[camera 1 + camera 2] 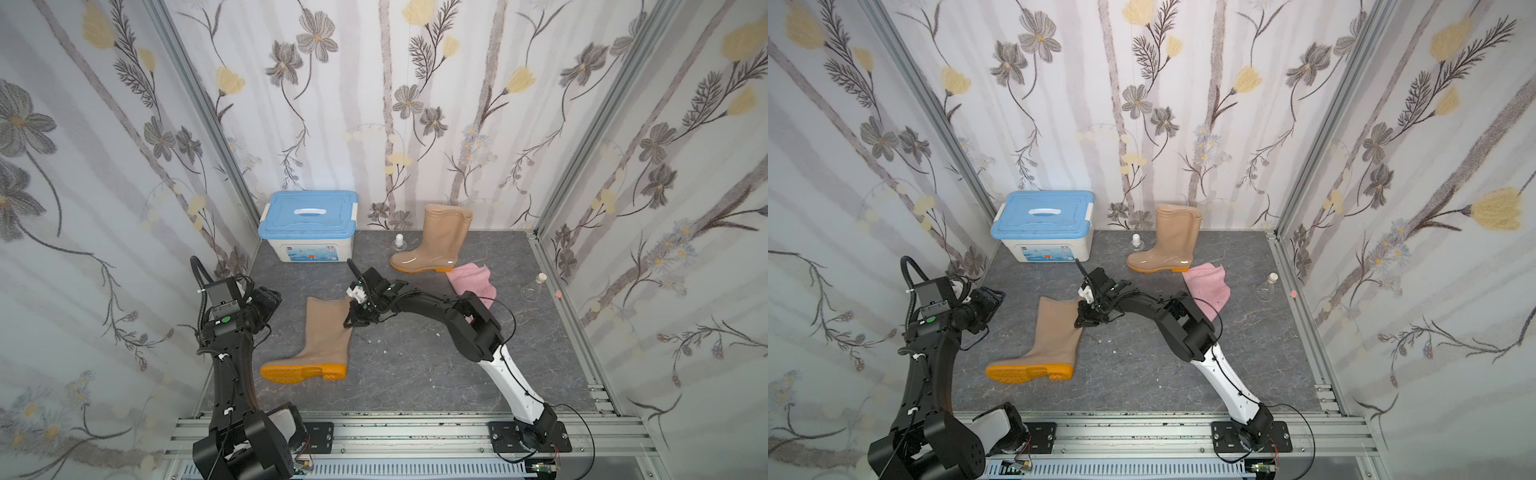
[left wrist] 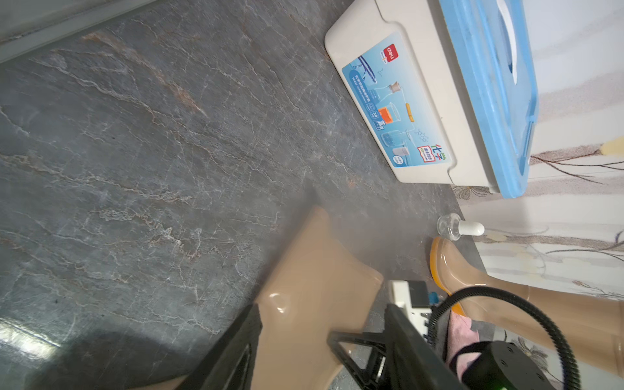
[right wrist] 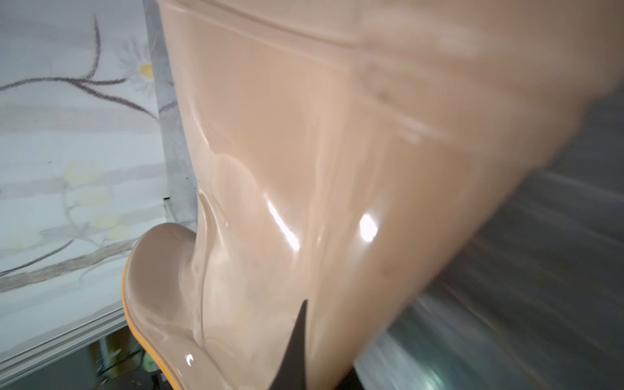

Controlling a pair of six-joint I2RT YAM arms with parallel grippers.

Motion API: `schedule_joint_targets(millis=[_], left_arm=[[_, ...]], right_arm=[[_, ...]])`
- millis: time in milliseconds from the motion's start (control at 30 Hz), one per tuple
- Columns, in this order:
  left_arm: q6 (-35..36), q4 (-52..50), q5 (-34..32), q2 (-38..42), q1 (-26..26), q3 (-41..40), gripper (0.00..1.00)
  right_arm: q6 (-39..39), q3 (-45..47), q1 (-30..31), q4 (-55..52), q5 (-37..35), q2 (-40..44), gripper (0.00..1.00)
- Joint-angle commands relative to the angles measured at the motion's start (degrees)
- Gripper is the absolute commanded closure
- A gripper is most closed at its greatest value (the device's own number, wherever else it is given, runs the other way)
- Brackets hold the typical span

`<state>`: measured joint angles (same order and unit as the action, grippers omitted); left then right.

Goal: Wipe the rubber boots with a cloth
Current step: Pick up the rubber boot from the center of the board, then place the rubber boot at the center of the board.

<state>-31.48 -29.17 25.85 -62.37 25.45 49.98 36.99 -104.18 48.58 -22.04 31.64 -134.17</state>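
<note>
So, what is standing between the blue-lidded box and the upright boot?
A small clear bottle with a white cap stands there, close to the toe of the upright boot, apart from the blue-lidded box. Both top views show it.

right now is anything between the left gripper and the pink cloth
Yes: the lying boot and the right arm, with the right gripper shut on that boot's shaft rim, sit between the open left gripper and the cloth beside the upright boot.

Robot test booth, floral wallpaper (image 1: 374,104), aluminium rails (image 1: 415,432)
</note>
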Motion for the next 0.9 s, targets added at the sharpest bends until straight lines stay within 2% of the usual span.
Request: schedule_joint_targets(millis=[0, 100, 267, 433, 500, 567, 667, 767, 867], left_arm=[[-0.3, 2.2, 4.0, -0.7, -0.3, 0.0, 0.39], [-0.1, 2.2, 5.7, -1.4, -1.8, 0.2, 0.39], [1.5, 0.4, 7.7, -5.1, -7.4, 2.5, 0.39], [1.7, 0.5, 9.6, -6.9, -10.0, 3.3, 0.38], [1.9, 0.5, 9.9, -7.4, -10.4, 3.4, 0.38], [2.0, 0.4, 10.2, -7.8, -10.6, 3.4, 0.38], [2.2, 0.2, 9.6, -7.9, -10.5, 3.6, 0.38], [2.2, -0.4, 8.2, -7.5, -10.4, 4.4, 0.38], [1.0, -0.2, 7.2, -6.6, -9.1, 4.6, 0.38]], right_arm=[[-12.0, 6.6, -3.2, -7.3, -8.7, 17.6, 1.0], [-17.0, 10.1, -5.6, -12.9, -14.6, 25.5, 1.0], [-23.0, 11.0, -10.2, -20.0, -23.7, 36.0, 1.0], [-28.4, 8.8, -9.1, -24.3, -33.8, 42.0, 1.0], [-30.2, 9.5, -5.9, -24.3, -40.1, 42.1, 1.0], [-32.6, 10.8, -0.1, -23.7, -48.1, 42.1, 1.0], [-34.5, 11.4, 8.8, -22.4, -53.8, 37.7, 1.0], [-34.1, 8.9, 17.0, -23.2, -55.6, 30.2, 1.0], [-32.3, 6.2, 22.8, -23.9, -54.6, 23.5, 1.0]])
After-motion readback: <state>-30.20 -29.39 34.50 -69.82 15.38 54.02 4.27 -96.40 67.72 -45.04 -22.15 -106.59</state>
